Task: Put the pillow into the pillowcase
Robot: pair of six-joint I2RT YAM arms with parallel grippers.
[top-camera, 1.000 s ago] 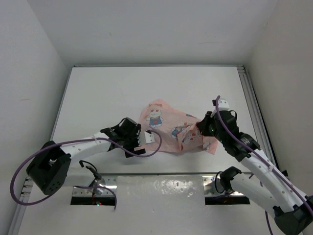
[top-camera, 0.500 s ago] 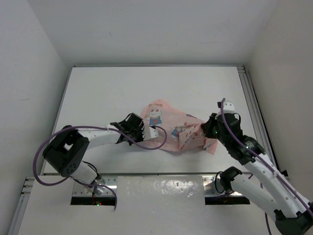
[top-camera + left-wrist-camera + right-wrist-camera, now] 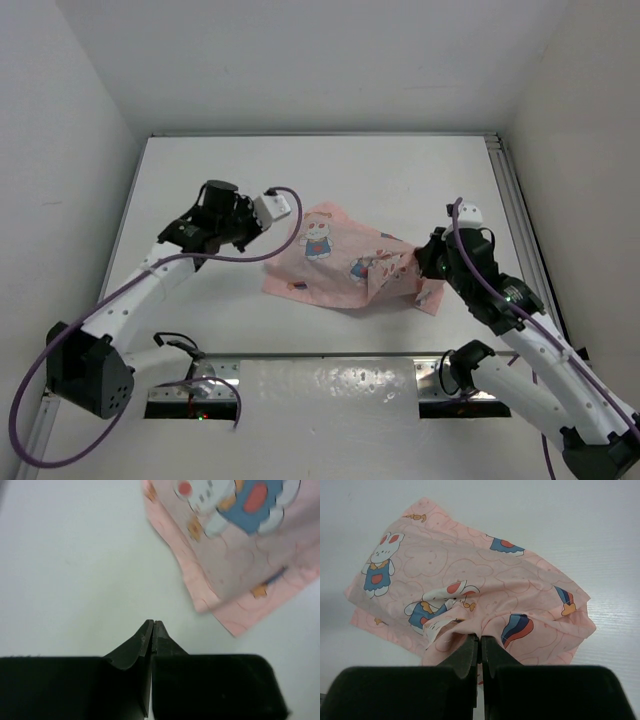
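At the left, the left hand (image 3: pixel 152 626) hangs above bare white tabletop (image 3: pixel 200 170). Its two dark fingers are pressed together with nothing between them. It is clear of the cloth; in the left wrist view a corner of the pillowcase (image 3: pixel 240 545) lies up and to the right of the fingertips, apart from them.

The pillowcase (image 3: pixel 340 265) lies on the tabletop around the middle, reaching toward the right. It is spread fairly flat at its left end, where a white rabbit in blue shows, and crumpled at its right end.

At the right, the right hand (image 3: pixel 425 262) is at that crumpled end. Its fingers (image 3: pixel 470 652) are clamped on a bunched fold of the pink cloth, which rises into a small ridge just at the fingertips.
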